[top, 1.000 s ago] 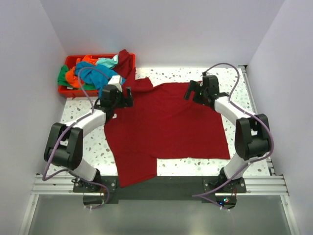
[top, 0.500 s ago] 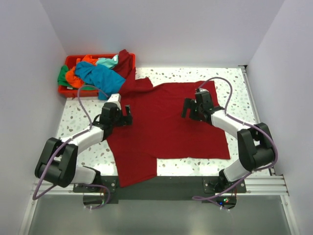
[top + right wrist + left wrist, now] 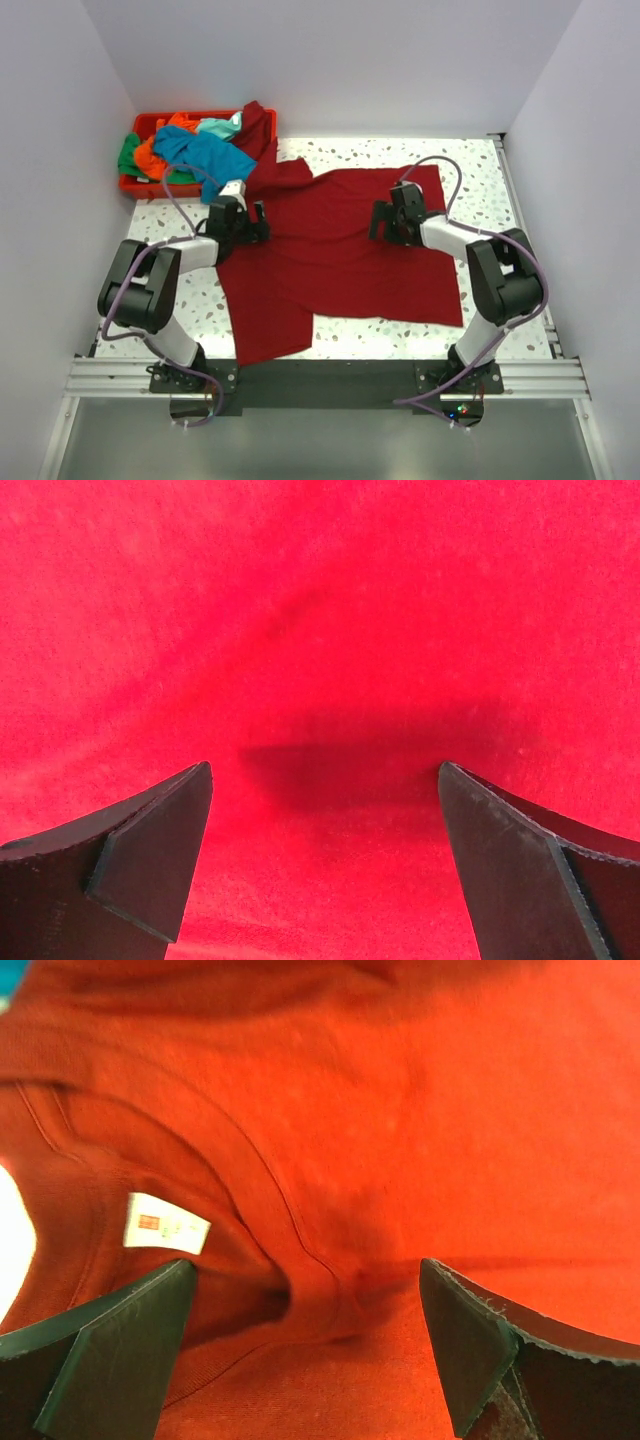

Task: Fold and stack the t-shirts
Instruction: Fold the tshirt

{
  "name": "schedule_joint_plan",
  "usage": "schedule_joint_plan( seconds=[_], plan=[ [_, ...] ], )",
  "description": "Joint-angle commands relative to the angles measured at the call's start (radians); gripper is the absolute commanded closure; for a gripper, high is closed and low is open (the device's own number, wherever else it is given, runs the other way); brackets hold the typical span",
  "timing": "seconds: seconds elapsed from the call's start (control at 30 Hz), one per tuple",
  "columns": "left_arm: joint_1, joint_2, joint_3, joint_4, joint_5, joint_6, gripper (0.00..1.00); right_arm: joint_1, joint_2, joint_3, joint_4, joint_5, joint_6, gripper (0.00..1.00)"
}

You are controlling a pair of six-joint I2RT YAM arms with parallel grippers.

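Note:
A large dark red t-shirt (image 3: 340, 255) lies spread on the speckled table. My left gripper (image 3: 248, 222) is open over its left edge; the left wrist view shows the neckband (image 3: 270, 1220) with a white label (image 3: 165, 1222) between the spread fingers. My right gripper (image 3: 385, 220) is open, low over the shirt's upper right part; the right wrist view shows only flat red cloth (image 3: 320, 660) between the fingers. More t-shirts, teal blue (image 3: 205, 155), orange (image 3: 150, 155) and green (image 3: 127, 155), lie piled in the bin at the back left.
A red plastic bin (image 3: 140, 186) stands at the back left corner; a dark red cloth (image 3: 258, 128) hangs over its right rim. White walls close in the table (image 3: 480, 185) on three sides. The shirt's lower left part (image 3: 270, 335) reaches the near edge.
Both grippers have come down and toward the front onto the red shirt. The shirt has shifted: its near edge has pulled back from the front and its lower right edge now slants.

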Motion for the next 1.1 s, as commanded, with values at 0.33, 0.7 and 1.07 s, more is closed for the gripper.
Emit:
schedule_joint_plan(
  seconds=[0.33,0.7,1.07],
  plan=[
    [0.052,0.212,0.216,-0.062,-0.013,0.033,0.00,-0.078,0.214,0.233,-0.013,-0.025,-0.007,0.01],
    [0.071,0.283,0.368,-0.082,-0.022,0.066,0.00,-0.090,0.308,0.410,-0.072,-0.057,-0.023,0.01],
    [0.032,0.065,0.223,-0.120,-0.117,0.051,0.00,-0.089,0.106,0.346,-0.082,-0.111,-0.047,0.02]
  ],
)
